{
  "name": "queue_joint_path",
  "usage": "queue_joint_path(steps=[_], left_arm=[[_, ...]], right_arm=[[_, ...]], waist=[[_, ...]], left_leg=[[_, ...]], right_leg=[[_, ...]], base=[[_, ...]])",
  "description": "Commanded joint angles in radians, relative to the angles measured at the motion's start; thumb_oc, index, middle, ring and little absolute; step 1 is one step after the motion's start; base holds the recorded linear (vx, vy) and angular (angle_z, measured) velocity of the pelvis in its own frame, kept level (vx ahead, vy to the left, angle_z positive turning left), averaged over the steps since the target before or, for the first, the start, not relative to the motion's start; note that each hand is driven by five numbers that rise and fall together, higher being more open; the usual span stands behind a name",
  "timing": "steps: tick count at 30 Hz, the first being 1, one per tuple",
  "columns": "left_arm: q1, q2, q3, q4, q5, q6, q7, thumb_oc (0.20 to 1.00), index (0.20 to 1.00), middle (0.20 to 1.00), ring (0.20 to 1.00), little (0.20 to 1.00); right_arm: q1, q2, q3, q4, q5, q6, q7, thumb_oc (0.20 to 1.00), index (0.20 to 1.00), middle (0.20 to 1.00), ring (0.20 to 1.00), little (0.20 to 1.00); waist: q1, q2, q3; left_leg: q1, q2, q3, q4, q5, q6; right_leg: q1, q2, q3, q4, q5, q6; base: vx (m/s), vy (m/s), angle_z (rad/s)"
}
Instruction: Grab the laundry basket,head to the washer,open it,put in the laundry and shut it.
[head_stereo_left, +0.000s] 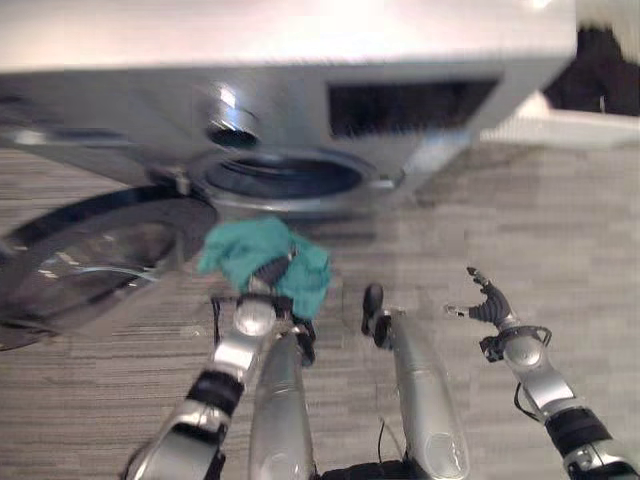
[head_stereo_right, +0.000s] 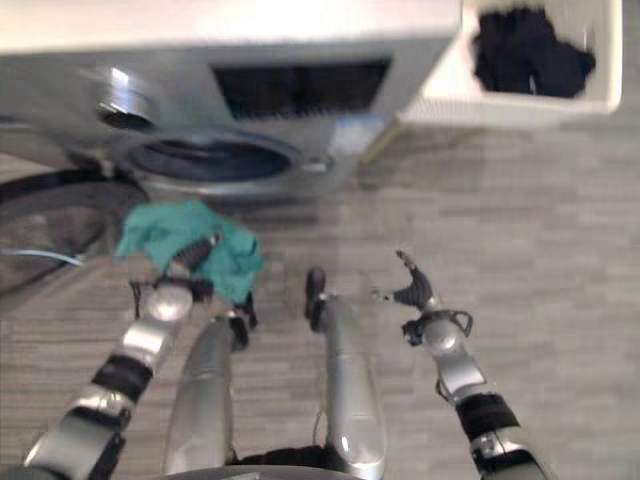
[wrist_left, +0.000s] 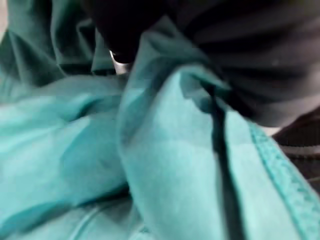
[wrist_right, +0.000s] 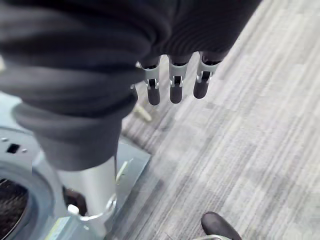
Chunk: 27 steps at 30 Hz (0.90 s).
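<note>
A teal garment (head_stereo_left: 265, 262) is bunched in the left hand (head_stereo_left: 268, 275), whose fingers are closed on the cloth, just below the washer (head_stereo_left: 300, 100) opening (head_stereo_left: 280, 177). The washer door (head_stereo_left: 85, 265) hangs open to the left. The right hand (head_stereo_left: 487, 302) is relaxed, holding nothing, above grey floor (head_stereo_left: 520, 230). A white laundry basket (head_stereo_right: 540, 60) with dark clothes stands right of the washer.

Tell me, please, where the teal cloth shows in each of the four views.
Left eye view: teal cloth left of centre, in the left hand.
Right eye view: left of centre.
Left wrist view: close up, across the picture.
Right wrist view: not in it.
Shared landmark: the washer's open drum.
</note>
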Motion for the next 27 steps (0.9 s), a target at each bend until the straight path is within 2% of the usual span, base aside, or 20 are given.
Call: queue_joint_path(steps=[1, 3, 4, 5, 8, 13, 14, 19, 24, 27], left_arm=[[0.025, 0.038, -0.027, -0.014, 0.000, -0.059, 0.062, 0.200, 0.200, 0.200, 0.200, 0.200], [-0.063, 0.083, -0.035, 0.012, 0.019, -0.057, 0.081, 0.200, 0.200, 0.200, 0.200, 0.200], [-0.189, 0.166, -0.049, 0.068, 0.054, -0.045, 0.105, 0.200, 0.200, 0.200, 0.200, 0.200], [-0.196, 0.167, -0.051, 0.073, 0.053, -0.047, 0.105, 0.200, 0.200, 0.200, 0.200, 0.200], [-0.408, 0.288, -0.091, 0.171, 0.058, -0.048, 0.125, 0.200, 0.200, 0.200, 0.200, 0.200], [-0.722, 0.446, -0.255, 0.264, 0.101, -0.054, 0.118, 0.200, 0.200, 0.200, 0.200, 0.200], [-0.829, 0.493, -0.336, 0.302, 0.145, -0.052, 0.108, 1.000, 1.000, 1.000, 1.000, 1.000], [-0.949, 0.517, -0.434, 0.400, 0.193, -0.036, 0.093, 1.000, 1.000, 1.000, 1.000, 1.000], [-0.829, 0.466, -0.377, 0.390, 0.190, -0.037, 0.072, 1.000, 1.000, 1.000, 1.000, 1.000], [-0.660, 0.392, -0.290, 0.392, 0.160, -0.027, 0.059, 1.000, 1.000, 1.000, 1.000, 1.000]], right_arm=[[0.065, 0.006, 0.003, -0.091, 0.066, -0.040, -0.034, 1.000, 1.000, 1.000, 1.000, 1.000], [0.054, 0.005, -0.001, -0.112, 0.080, -0.048, -0.035, 1.000, 1.000, 1.000, 1.000, 1.000], [0.045, -0.013, -0.012, -0.145, 0.089, -0.062, -0.037, 1.000, 1.000, 1.000, 1.000, 1.000], [0.043, -0.012, -0.014, -0.146, 0.089, -0.062, -0.037, 1.000, 1.000, 1.000, 1.000, 1.000], [0.040, -0.041, -0.022, -0.180, 0.104, -0.091, -0.029, 1.000, 1.000, 1.000, 1.000, 1.000], [0.034, -0.092, -0.037, -0.214, 0.133, -0.134, -0.003, 1.000, 1.000, 1.000, 1.000, 1.000], [0.034, -0.121, -0.042, -0.227, 0.142, -0.147, 0.010, 1.000, 1.000, 1.000, 1.000, 1.000], [0.027, -0.150, -0.028, -0.228, 0.152, -0.160, 0.022, 1.000, 1.000, 1.000, 1.000, 1.000], [0.051, -0.139, -0.022, -0.239, 0.140, -0.151, 0.028, 1.000, 1.000, 1.000, 1.000, 1.000], [0.068, -0.105, -0.015, -0.220, 0.130, -0.137, 0.017, 1.000, 1.000, 1.000, 1.000, 1.000]], waist=[[-0.008, 0.014, -0.135], [-0.027, 0.023, -0.137], [-0.047, 0.029, -0.139], [-0.045, 0.028, -0.141], [-0.070, 0.040, -0.143], [-0.102, 0.062, -0.153], [-0.115, 0.068, -0.156], [-0.126, 0.072, -0.160], [-0.114, 0.064, -0.170], [-0.095, 0.061, -0.181]], left_leg=[[-0.049, 0.023, 0.027, 0.117, -0.126, 0.029], [-0.114, 0.033, 0.044, 0.162, -0.144, 0.036], [-0.175, 0.043, 0.058, 0.198, -0.158, 0.048], [-0.182, 0.043, 0.058, 0.202, -0.160, 0.049], [-0.265, 0.059, 0.058, 0.248, -0.172, 0.064], [-0.351, 0.074, 0.048, 0.283, -0.176, 0.075], [-0.374, 0.081, 0.045, 0.290, -0.179, 0.077], [-0.427, 0.098, 0.027, 0.317, -0.180, 0.078], [-0.465, 0.121, -0.012, 0.383, -0.195, 0.080], [-0.478, 0.114, -0.044, 0.423, -0.210, 0.077]], right_leg=[[-0.052, -0.051, 0.031, -0.055, -0.016, 0.081], [-0.129, -0.049, 0.058, -0.014, -0.022, 0.077], [-0.200, -0.044, 0.081, 0.018, -0.026, 0.078], [-0.208, -0.044, 0.083, 0.022, -0.027, 0.078], [-0.292, -0.038, 0.103, 0.056, -0.029, 0.085], [-0.380, -0.031, 0.112, 0.088, -0.025, 0.094], [-0.404, -0.027, 0.113, 0.088, -0.022, 0.095], [-0.442, -0.016, 0.102, 0.091, -0.015, 0.098], [-0.468, -0.001, 0.081, 0.130, -0.027, 0.094], [-0.469, -0.004, 0.067, 0.167, -0.048, 0.080]], base=[[-0.11, 0.105, -0.26], [-0.10, 0.121, -0.32], [-0.07, 0.095, -0.39], [-0.06, 0.084, -0.48], [-0.03, 0.020, -0.43], [0.00, -0.002, -0.05], [0.00, 0.000, 0.00], [0.01, -0.016, -0.01], [0.04, -0.041, -0.11], [0.02, -0.043, 0.02]])
